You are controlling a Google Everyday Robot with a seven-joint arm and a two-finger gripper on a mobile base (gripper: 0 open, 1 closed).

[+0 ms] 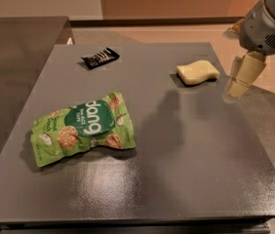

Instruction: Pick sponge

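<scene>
The sponge (198, 72) is a small pale cream-yellow block with wavy sides. It lies flat on the dark grey table (186, 169), at the far right. My gripper (234, 91) hangs at the right edge of the table, a short way right of the sponge and slightly nearer to me, apart from it. Its cream fingers (248, 72) point down, are wide open, and hold nothing.
A green snack bag (83, 128) lies on the left middle of the table. A small black wrapper (100, 58) lies at the far left. A second dark surface (15, 48) adjoins on the left. The table's right edge runs just under the gripper.
</scene>
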